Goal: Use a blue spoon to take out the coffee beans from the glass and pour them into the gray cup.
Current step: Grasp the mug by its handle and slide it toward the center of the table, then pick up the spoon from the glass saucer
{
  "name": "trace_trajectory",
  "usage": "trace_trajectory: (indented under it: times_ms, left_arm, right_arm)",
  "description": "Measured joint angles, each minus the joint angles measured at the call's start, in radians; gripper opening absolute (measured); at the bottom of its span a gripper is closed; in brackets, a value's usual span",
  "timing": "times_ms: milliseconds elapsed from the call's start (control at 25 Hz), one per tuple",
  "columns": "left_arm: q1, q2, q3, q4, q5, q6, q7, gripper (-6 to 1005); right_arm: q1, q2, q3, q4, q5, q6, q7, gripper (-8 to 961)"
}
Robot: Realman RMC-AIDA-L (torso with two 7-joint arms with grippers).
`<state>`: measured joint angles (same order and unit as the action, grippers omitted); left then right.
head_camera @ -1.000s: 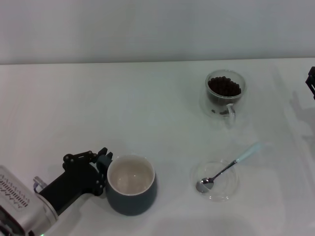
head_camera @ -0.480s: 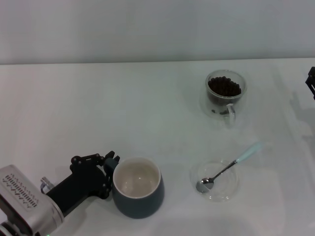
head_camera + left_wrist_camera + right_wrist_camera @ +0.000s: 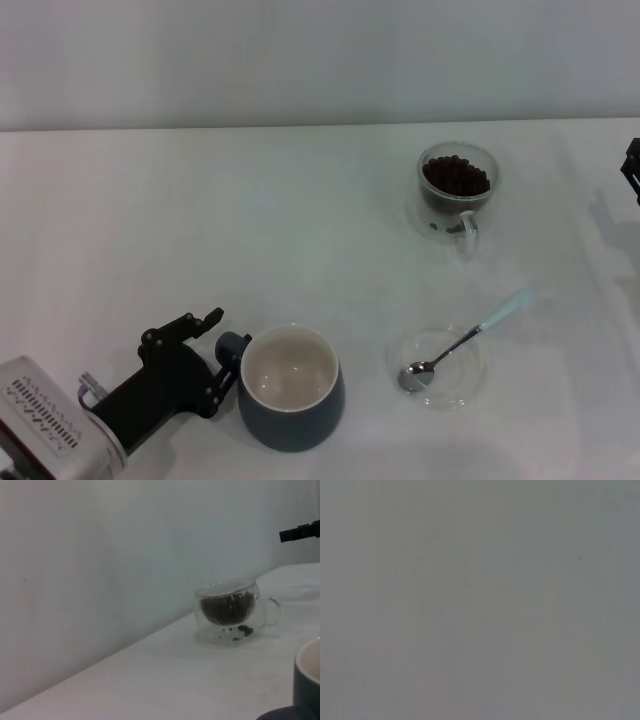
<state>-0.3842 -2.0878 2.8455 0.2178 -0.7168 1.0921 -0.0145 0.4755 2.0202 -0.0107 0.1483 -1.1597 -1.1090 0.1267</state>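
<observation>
The table (image 3: pixel 250 220) is a plain white surface filling nearly the whole head view, with a pale wall behind it.

The left arm (image 3: pixel 60 430) comes in from 7 o'clock, a silver link and black wrist lying low over the table. Its left gripper (image 3: pixel 222 335) sits at the cup's 9 o'clock side. The fingers are spread: 1 finger (image 3: pixel 190 325) points away toward 10 o'clock, clear of the cup, and the other lies against or just beside the cup's rounded blue-gray handle; I cannot tell whether it touches.

The gray cup (image 3: pixel 292 400) stands upright at 6 o'clock of the table, its cream inside bare. In the left wrist view only part of it shows at the frame's edge (image 3: pixel 307 677).

The glass (image 3: pixel 457 190) stands upright at 2 o'clock, well apart from the cup, its handle turned toward the robot. The beans (image 3: pixel 456 176) fill it, and a few lie in the base between the walls. The left wrist view shows the same dark heap (image 3: pixel 227 607).

A clear saucer (image 3: pixel 437 366) lies at 4 o'clock, near the cup. The spoon (image 3: pixel 462 342) rests on it, bowl inside, pale blue handle reaching over the rim toward 2 o'clock.

The right gripper (image 3: pixel 632 170) is a sliver at 3 o'clock, parked.
</observation>
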Motion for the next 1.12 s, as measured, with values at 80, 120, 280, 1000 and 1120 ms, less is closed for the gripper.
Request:
trace_trajectory:
  times_ms: [80, 120, 280, 1000, 1120]
  left_arm:
    - [0.007, 0.0, -0.001, 0.001, 0.0, 0.007, 0.0, 356]
    - [0.007, 0.0, -0.001, 0.001, 0.0, 0.007, 0.0, 377]
    - [0.029, 0.001, -0.002, 0.001, -0.001, 0.045, 0.001, 461]
    - [0.154, 0.005, -0.002, -0.009, -0.001, 0.147, 0.001, 671]
    - [0.187, 0.005, -0.002, -0.011, -0.001, 0.176, 0.001, 671]
  right_arm:
    - [0.0, 0.0, 0.0, 0.001, 0.0, 0.0, 0.0, 834]
    - [0.0, 0.0, 0.0, 0.001, 0.0, 0.0, 0.0, 834]
    - [-0.001, 0.0, 0.0, 0.001, 0.0, 0.0, 0.001, 834]
    - [0.002, -0.003, -0.002, 0.027, 0.0, 0.0, 0.106, 832]
    - [-0.005, -0.007, -0.044, 0.009, -0.01, 0.0, 0.261, 832]
